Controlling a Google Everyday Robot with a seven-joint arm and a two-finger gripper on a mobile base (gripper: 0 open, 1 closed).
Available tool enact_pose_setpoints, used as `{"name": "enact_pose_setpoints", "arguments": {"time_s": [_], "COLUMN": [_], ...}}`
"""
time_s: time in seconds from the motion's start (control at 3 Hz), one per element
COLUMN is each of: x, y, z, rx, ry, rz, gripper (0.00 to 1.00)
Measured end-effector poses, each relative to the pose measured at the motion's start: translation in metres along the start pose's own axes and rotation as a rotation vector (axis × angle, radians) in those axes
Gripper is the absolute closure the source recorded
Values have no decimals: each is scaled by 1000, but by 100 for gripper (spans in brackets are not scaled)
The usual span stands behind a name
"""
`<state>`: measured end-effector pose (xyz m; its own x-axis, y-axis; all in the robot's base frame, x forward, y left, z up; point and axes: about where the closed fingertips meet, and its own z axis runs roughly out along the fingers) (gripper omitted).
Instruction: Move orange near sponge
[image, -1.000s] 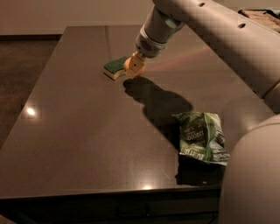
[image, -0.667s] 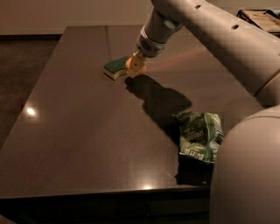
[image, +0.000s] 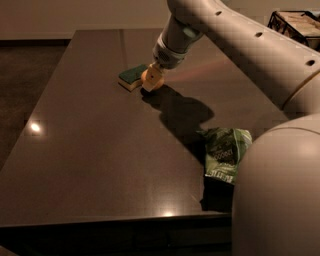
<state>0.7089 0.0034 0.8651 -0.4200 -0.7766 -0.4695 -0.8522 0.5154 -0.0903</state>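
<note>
The sponge (image: 132, 76), dark green on top with a pale yellow body, lies on the dark table (image: 90, 150) at the far middle. The orange (image: 148, 82) sits right beside the sponge's right end, touching or nearly touching it, low at the table surface. My gripper (image: 152, 78) reaches down from the upper right and is opening around the orange, with one pale finger (image: 154, 75) across its front. The far side of the orange is hidden by the gripper.
A green-and-white snack bag (image: 226, 153) lies at the table's near right. My arm (image: 240, 45) spans the upper right and casts a dark shadow (image: 180, 112) on the table. My robot body (image: 280, 195) blocks the lower right corner. A rack (image: 295, 22) stands at the far right.
My gripper has dropped slightly with the orange, closer to the table beside the sponge. The sponge and the bag have not moved.
</note>
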Motion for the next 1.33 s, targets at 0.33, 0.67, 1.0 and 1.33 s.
{"name": "enact_pose_setpoints", "arguments": {"time_s": [0.33, 0.67, 1.0, 1.33], "x": [2, 2, 2, 2], "y": [2, 3, 4, 4], "z": [6, 9, 12, 12], "rx": [-12, -16, -19, -19], "ry": [5, 7, 10, 10], "rz": [-1, -2, -3, -3], "gripper": [36, 13, 0, 0]}}
